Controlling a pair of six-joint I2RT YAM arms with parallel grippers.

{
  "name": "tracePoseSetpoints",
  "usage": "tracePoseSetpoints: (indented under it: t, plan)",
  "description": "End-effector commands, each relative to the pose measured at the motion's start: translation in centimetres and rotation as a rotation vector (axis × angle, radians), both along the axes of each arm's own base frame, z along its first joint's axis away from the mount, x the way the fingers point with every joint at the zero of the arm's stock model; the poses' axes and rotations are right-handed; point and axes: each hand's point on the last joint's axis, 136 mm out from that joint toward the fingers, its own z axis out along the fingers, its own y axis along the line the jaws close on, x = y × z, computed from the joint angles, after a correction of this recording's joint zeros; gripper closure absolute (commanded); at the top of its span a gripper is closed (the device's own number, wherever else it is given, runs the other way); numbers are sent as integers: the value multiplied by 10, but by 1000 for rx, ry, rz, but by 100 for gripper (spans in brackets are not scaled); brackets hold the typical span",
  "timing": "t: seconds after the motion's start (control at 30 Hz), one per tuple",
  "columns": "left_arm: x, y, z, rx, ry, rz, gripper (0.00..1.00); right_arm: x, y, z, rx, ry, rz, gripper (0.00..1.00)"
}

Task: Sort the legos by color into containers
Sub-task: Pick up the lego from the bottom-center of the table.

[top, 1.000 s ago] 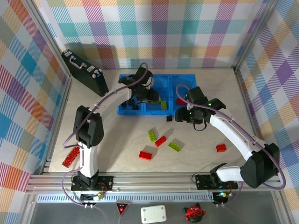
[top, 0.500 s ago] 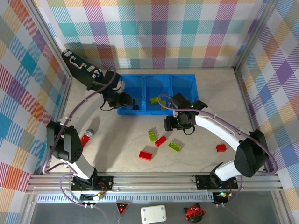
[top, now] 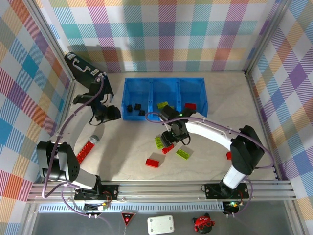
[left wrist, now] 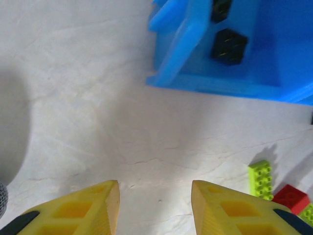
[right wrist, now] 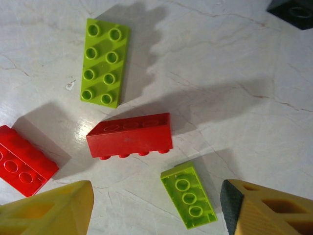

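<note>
The blue bin [top: 195, 84] stands at the back, with black legos [top: 134, 106] in its left compartment, a green one [top: 163, 104] in the middle and a red one [top: 190, 105] in the right. My right gripper [top: 168, 139] [right wrist: 156, 205] hangs open over loose legos: a small upturned green brick [right wrist: 188, 200] between its fingers, nearer the right one, a red brick [right wrist: 129, 136] on its side, a green plate [right wrist: 102, 61] and a red plate [right wrist: 22, 161]. My left gripper [top: 111, 113] [left wrist: 155, 205] is open and empty over bare table beside the bin's left corner [left wrist: 171, 68].
A black briefcase [top: 88, 73] leans at the back left. A long red tube with a grey head lies at the left. Another red lego [top: 228, 155] sits behind the right arm, and a black one [right wrist: 293, 10] lies by the bin. Metal rail along the front.
My left arm swung left out of the bin to the table beside it. My right arm moved left from the bin's right end to over the loose bricks, its jaws widening.
</note>
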Motion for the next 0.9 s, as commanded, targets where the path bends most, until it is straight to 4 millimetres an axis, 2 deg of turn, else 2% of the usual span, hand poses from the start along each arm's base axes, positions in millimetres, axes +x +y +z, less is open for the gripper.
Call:
tracePoseSetpoints:
  t: [0.0,0.37,0.57,0.87]
  plan:
    - [6,6,8,23,-86,-9,57,-4,4,1,-38,-1,61,27]
    - [12,17,9,75,-134,-7,57,-7,24,-20,-62,38,118,19]
    - [13,16,8,65,-132,-7,57,-11,28,-35,-77,71,123,13]
    - [11,13,6,47,-129,-12,57,-17,29,-57,-119,109,120,12]
